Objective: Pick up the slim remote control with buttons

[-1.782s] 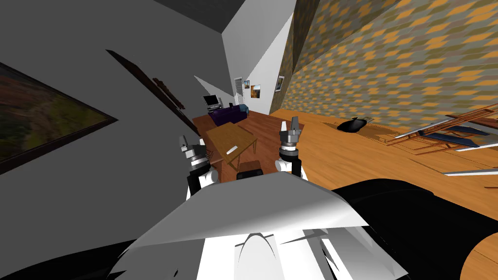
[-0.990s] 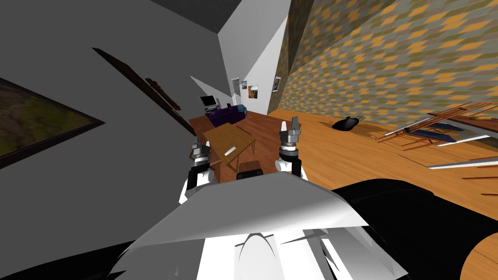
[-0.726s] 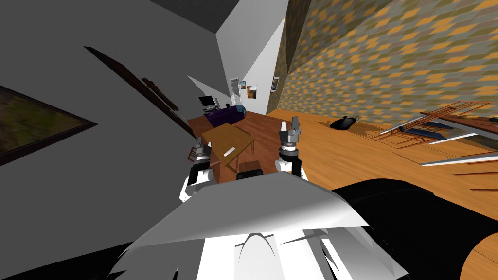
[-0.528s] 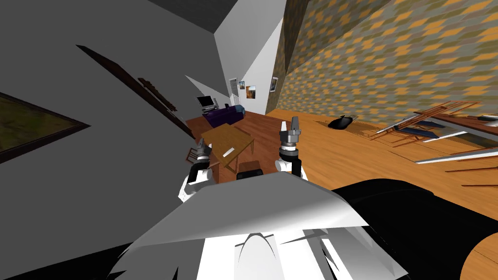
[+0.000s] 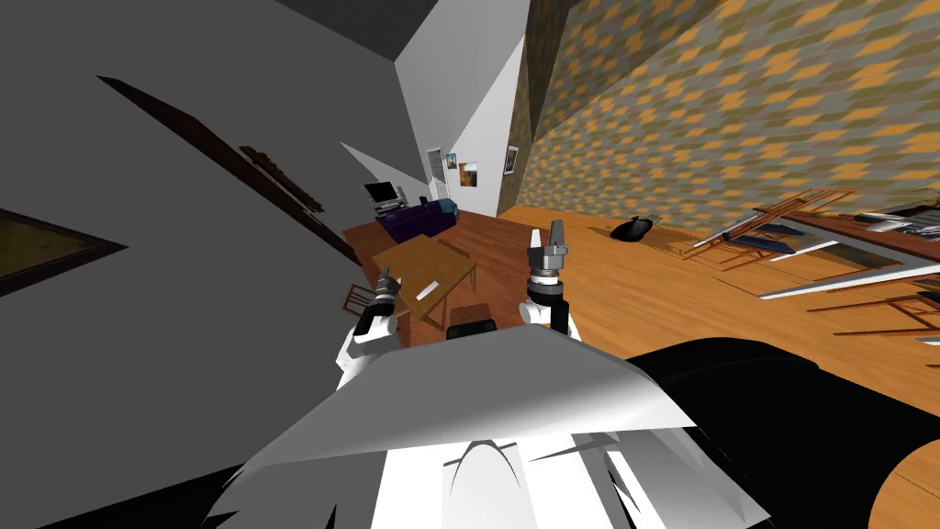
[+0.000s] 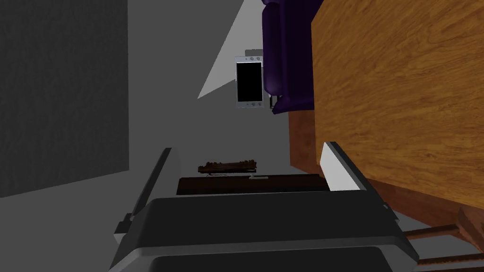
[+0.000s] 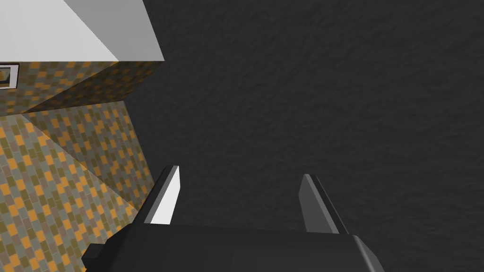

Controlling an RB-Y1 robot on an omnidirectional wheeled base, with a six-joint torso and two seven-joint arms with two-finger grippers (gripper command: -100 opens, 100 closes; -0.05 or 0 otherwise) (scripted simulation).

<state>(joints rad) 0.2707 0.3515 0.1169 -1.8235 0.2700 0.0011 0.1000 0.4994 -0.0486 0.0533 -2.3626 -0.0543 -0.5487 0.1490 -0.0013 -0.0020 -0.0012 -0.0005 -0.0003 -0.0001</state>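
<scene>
One remote point(image 5: 428, 291), one table point(image 5: 447, 260), two pincers point(image 5: 386, 275) point(image 5: 547, 231).

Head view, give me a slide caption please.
Left pincer beside the wooden table bearing a slim white remote; right pincer held upright.

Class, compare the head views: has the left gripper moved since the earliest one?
Yes. The left gripper has swung inward toward the wooden table bearing the white remote, narrowing its gap to the right gripper, which kept its place.

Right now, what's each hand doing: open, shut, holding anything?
Left hand: open, holding nothing, near the wooden table.
Right hand: open, holding nothing.
</scene>
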